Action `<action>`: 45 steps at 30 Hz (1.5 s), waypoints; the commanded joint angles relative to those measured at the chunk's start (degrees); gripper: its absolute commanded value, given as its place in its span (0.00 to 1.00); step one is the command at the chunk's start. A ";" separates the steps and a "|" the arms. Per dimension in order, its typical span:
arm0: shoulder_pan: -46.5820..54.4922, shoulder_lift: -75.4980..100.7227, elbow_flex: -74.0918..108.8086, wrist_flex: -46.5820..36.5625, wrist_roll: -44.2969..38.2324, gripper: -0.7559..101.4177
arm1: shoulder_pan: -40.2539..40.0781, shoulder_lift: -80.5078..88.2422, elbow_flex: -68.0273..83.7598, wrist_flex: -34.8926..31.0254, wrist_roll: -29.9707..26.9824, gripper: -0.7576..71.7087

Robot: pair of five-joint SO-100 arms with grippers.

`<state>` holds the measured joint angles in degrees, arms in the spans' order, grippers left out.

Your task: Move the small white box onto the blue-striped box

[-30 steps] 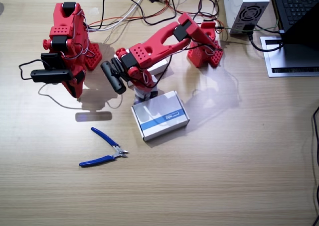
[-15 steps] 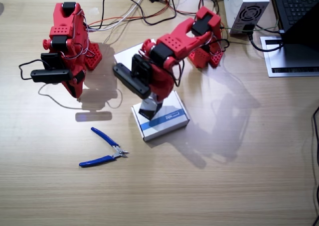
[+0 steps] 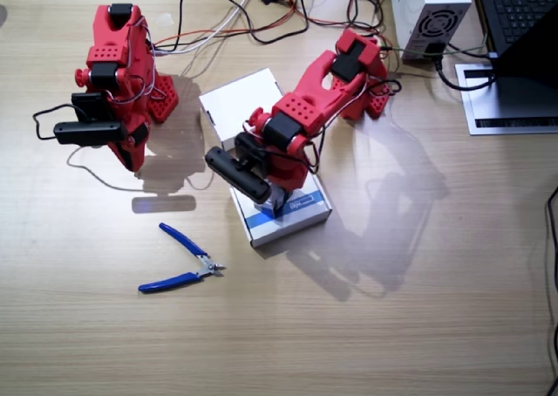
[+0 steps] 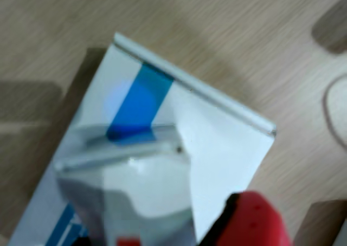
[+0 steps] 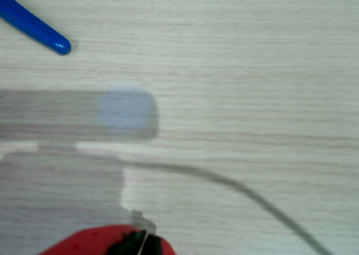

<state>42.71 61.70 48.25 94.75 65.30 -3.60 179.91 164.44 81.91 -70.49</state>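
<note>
The blue-striped box [image 3: 307, 206] lies flat at the table's middle. My left gripper [image 3: 275, 198] is low over its near-left part, shut on the small white box [image 3: 277, 203], a small grey-white carton. In a wrist view the small white box [image 4: 130, 194] fills the lower left, just above the blue-striped box [image 4: 222, 143], with a red finger [image 4: 255, 221] beside it. I cannot tell if the carton touches the top. My right gripper [image 3: 131, 152] hangs folded at its base, shut and holding nothing. Only a red tip [image 5: 106, 241] of it shows over bare wood.
A plain white flat box [image 3: 240, 102] lies behind the striped one. Blue-handled pliers [image 3: 183, 261] lie at the front left, with one handle [image 5: 33, 27] in a wrist view. Cables, a grey power unit [image 3: 427, 12] and a laptop [image 3: 519, 17] crowd the far edge.
My left arm swung from the plain white box over to the blue-striped box with the small carton, then came down lower. The plain white box is now uncovered. My right arm stayed still.
</note>
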 commanded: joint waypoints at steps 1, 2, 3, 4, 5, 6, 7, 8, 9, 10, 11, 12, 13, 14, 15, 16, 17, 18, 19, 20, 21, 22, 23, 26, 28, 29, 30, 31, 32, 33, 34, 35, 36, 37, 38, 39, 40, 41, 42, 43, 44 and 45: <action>0.09 5.54 -5.36 1.23 -0.53 0.40 | 1.41 1.58 -1.05 1.76 -1.05 0.01; -0.44 7.29 -5.89 1.23 -0.26 0.40 | 1.41 1.58 -1.05 1.76 -1.05 0.01; -1.14 8.88 -6.50 1.23 0.00 0.40 | 1.41 1.58 -1.05 1.76 -1.05 0.01; -2.02 10.81 -7.03 1.23 0.53 0.40 | 1.41 1.58 -1.05 1.76 -1.05 0.01; -2.90 12.74 -7.21 1.23 0.88 0.40 | 1.41 1.58 -1.05 1.76 -1.05 0.01; -3.69 14.94 -6.68 1.23 1.14 0.40 | 1.41 1.58 -1.05 1.76 -1.05 0.01; -4.31 17.49 -5.45 1.23 1.23 0.40 | 1.41 1.58 -1.05 1.76 -1.05 0.01; -4.66 20.30 -3.52 1.23 1.32 0.41 | 1.41 1.58 -1.05 1.76 -1.05 0.01; -4.92 23.20 -1.23 1.23 1.41 0.41 | 1.41 1.58 -1.05 1.76 -1.05 0.01; -5.01 26.02 1.14 1.23 1.41 0.41 | 1.41 1.58 -1.05 1.76 -1.05 0.01; -5.10 29.09 3.78 1.23 1.41 0.41 | 1.41 1.58 -1.05 1.76 -1.05 0.01; -5.10 32.34 6.33 1.23 1.14 0.40 | 1.41 1.58 -1.05 1.76 -1.05 0.01; -5.10 36.47 10.28 1.23 1.14 0.40 | 1.41 1.58 -1.05 1.76 -1.05 0.01; -5.54 42.19 15.73 1.23 2.29 0.40 | 1.41 1.58 -1.05 1.76 -1.05 0.01; -6.59 48.08 21.09 1.14 3.43 0.39 | 1.41 1.58 -1.05 1.76 -1.05 0.01; -8.17 53.53 26.54 1.14 5.19 0.33 | 1.41 1.58 -1.05 1.76 -1.05 0.01; -10.37 58.97 32.08 0.09 6.86 0.14 | 1.41 1.58 -1.05 1.76 -1.05 0.01; -13.71 64.69 38.23 -3.78 5.10 0.01 | 1.41 1.58 -1.05 1.76 -1.05 0.01; -18.37 70.40 44.30 -6.33 5.54 0.01 | 1.41 1.58 -1.05 1.76 -1.05 0.01; -23.38 77.08 50.98 -9.05 7.12 0.01 | 1.41 1.58 -1.05 1.76 -1.05 0.01; -28.30 83.58 58.27 -12.39 8.35 0.01 | 1.41 1.58 -1.05 1.76 -1.05 0.01; -32.70 87.89 63.63 -13.18 10.99 0.01 | 1.41 1.58 -1.05 1.76 -1.05 0.01; -35.68 90.26 67.32 -13.71 11.60 0.01 | 1.41 1.58 -1.05 1.76 -1.05 0.01; -41.84 92.55 75.76 -15.91 13.10 0.01 | 1.41 1.58 -1.05 1.76 -1.05 0.01; -43.51 97.29 85.52 -21.62 13.01 0.01 | 1.41 1.58 -1.05 1.76 -1.05 0.01; -43.42 100.81 91.23 -23.73 12.74 0.01 | 1.41 1.58 -1.05 1.76 -1.05 0.01; -43.07 105.29 96.77 -24.43 13.01 0.01 | 1.41 1.58 -1.05 1.76 -1.05 0.01; -42.36 111.01 102.04 -24.52 12.83 0.01 | 1.41 1.58 -1.05 1.76 -1.05 0.01; -42.19 117.69 106.79 -23.38 13.62 0.01 | 1.41 1.58 -1.05 1.76 -1.05 0.01; -41.84 125.42 111.45 -21.62 13.97 0.01 | 1.41 1.58 -1.05 1.76 -1.05 0.01; -41.84 125.95 113.55 -21.71 14.06 0.01 | 1.41 1.49 -1.05 1.76 -1.23 0.01; -41.75 125.95 115.66 -23.20 13.45 0.01 | 1.41 1.49 -1.05 1.76 -1.23 0.01; -41.92 125.95 117.69 -24.43 13.62 0.01 | 1.41 1.49 -1.05 1.76 -1.23 0.01; -41.84 125.95 119.88 -25.75 13.62 0.01 | 1.41 1.49 -1.05 1.76 -1.23 0.01; -41.57 125.95 122.52 -27.16 14.06 0.01 | 1.41 1.49 -1.05 1.76 -1.23 0.01; -41.31 125.95 125.33 -29.09 14.41 0.01 | 1.41 1.49 -1.05 1.76 -1.23 0.01; -40.78 124.98 125.86 -28.83 14.59 0.01 | 1.41 1.49 -1.05 1.76 -1.32 0.01; -39.90 125.77 125.86 -26.89 14.94 0.01 | 1.41 1.49 -1.05 1.76 -1.32 0.01; -39.02 125.77 125.86 -25.93 15.38 0.01 | 1.41 1.49 -1.05 1.76 -1.32 0.01; -38.32 125.95 125.86 -25.75 14.24 0.01 | 1.41 1.49 -1.05 1.76 -1.32 0.01; -38.32 125.95 125.86 -25.66 13.71 0.01 | 1.41 1.49 -1.05 1.76 -1.32 0.01; -38.94 125.95 125.86 -25.40 13.71 0.01 | 1.41 1.49 -1.05 1.76 -1.32 0.01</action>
<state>2.29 186.33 174.11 67.94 78.57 -3.60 179.91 164.44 81.91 -70.49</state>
